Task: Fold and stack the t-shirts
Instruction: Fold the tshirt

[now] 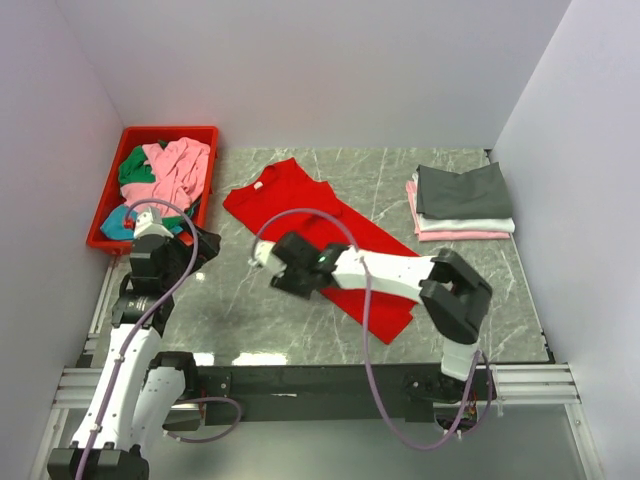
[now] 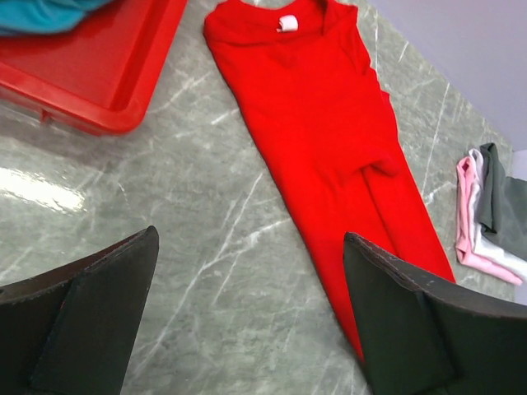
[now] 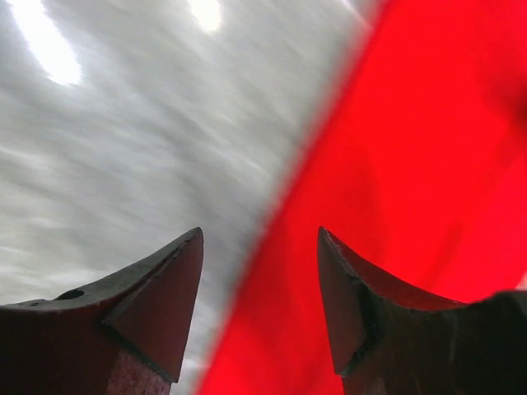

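A grey-green marble table (image 1: 400, 175) fills the floor of a white-walled booth. A red bin (image 1: 108, 205) of loose pink, green and teal t-shirts sits at the upper left of the top view. A finished stack (image 1: 462, 195), dark grey over white over pink, lies at the upper right.

The red t-shirt (image 1: 300, 200) lies in the middle as a long narrow strip, running from its collar at upper centre down to the lower right. It looks already folded lengthwise.

The right gripper (image 3: 259, 239) is spread, its jaws straddling the shirt's left long edge, one finger over bare marble and the other over cloth. It grasps nothing yet.

The left gripper (image 2: 251, 234) is also spread and empty. It hangs near the bin at the left, apart from the shirt.

The main risk is a shallow pinch. If the jaws close on only the top layer, lifting would probably peel the lengthwise fold open.

With nothing pinning the cloth, a pull could also drag the whole strip across the smooth stone and skew it.

The right arm's cable arcs above the shirt and might catch it on a sweep. The right wrist view is blurred, so how deep the jaws sit cannot be told.
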Robot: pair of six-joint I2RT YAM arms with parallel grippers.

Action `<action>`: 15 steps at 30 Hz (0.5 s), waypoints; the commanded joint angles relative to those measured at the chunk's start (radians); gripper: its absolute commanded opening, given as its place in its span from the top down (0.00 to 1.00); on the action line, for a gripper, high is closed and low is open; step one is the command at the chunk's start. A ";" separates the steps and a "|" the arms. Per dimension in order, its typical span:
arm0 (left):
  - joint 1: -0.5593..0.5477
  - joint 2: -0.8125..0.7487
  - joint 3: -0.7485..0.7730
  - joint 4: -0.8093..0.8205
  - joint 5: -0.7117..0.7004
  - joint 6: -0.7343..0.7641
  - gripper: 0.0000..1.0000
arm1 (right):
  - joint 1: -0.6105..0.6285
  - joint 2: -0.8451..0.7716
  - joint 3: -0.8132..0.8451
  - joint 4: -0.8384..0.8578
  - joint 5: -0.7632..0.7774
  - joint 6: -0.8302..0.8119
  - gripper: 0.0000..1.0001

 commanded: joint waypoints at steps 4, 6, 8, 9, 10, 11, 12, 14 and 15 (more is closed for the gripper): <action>0.000 0.003 -0.033 0.088 0.056 -0.055 0.02 | -0.106 -0.046 -0.210 0.028 0.099 -0.017 0.35; 0.000 0.003 -0.035 0.082 0.055 -0.052 0.02 | -0.117 -0.065 -0.241 0.028 0.071 -0.005 0.35; 0.000 0.000 -0.033 0.077 0.052 -0.051 0.02 | -0.117 -0.082 -0.264 0.016 0.042 0.009 0.35; 0.000 -0.001 -0.032 0.074 0.050 -0.048 0.02 | -0.117 -0.088 -0.268 0.013 0.030 0.015 0.35; 0.000 -0.001 -0.032 0.072 0.050 -0.049 0.02 | -0.118 -0.089 -0.273 0.008 0.021 0.021 0.35; 0.000 -0.001 -0.033 0.071 0.050 -0.049 0.02 | -0.117 -0.089 -0.271 0.001 0.013 0.032 0.35; 0.000 -0.004 -0.036 0.071 0.052 -0.051 0.02 | -0.117 -0.086 -0.271 -0.006 -0.001 0.038 0.35; 0.000 -0.007 -0.042 0.074 0.053 -0.054 0.02 | -0.117 -0.071 -0.262 -0.012 -0.010 0.045 0.37; 0.000 -0.009 -0.044 0.072 0.053 -0.055 0.02 | -0.117 -0.066 -0.259 -0.019 -0.013 0.049 0.37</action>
